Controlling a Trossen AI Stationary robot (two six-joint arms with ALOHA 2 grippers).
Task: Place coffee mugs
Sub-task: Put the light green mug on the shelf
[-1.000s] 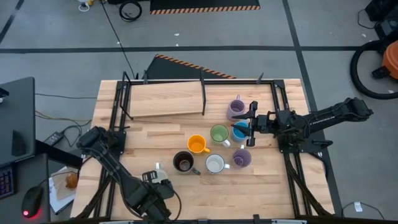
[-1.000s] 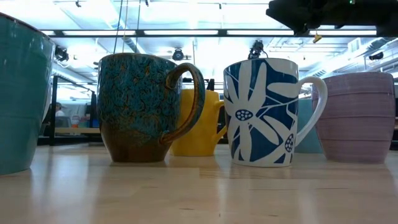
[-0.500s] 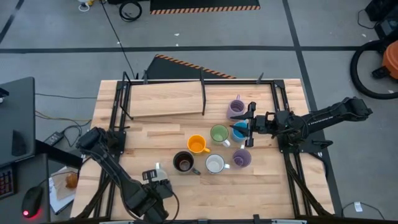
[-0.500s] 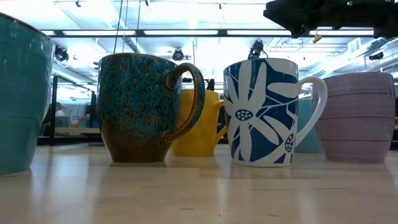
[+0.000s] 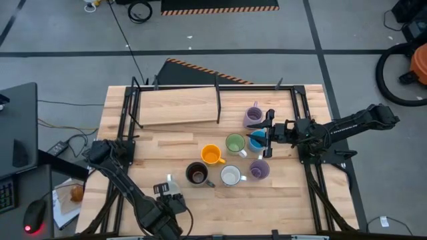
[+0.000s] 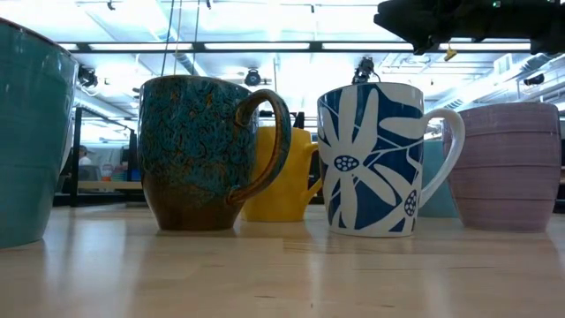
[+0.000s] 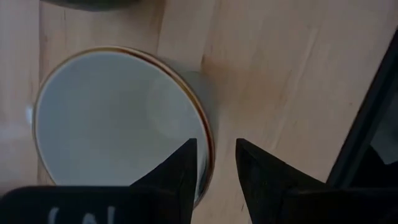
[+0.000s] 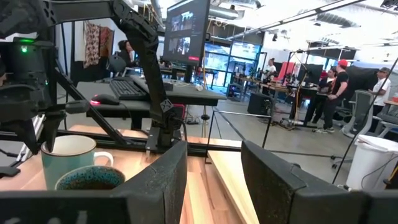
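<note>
Left gripper point(image 7: 216, 163) is hanging at the table's near left edge, its jaws part-spread and straddling the rim of a teal mug point(image 7: 112, 124), not yet pinching it. It should be closing squarely on the mug's wall before lifting. Farther right, the right gripper point(image 5: 269, 133) is hovering above the blue mug point(image 5: 257, 141), fingers spread and empty.

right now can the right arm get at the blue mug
Probably yes: the right gripper hangs open just over the blue mug, nothing between them, though the green mug and a lavender mug stand close beside it. The left gripper is far off, at a teal mug.
</note>
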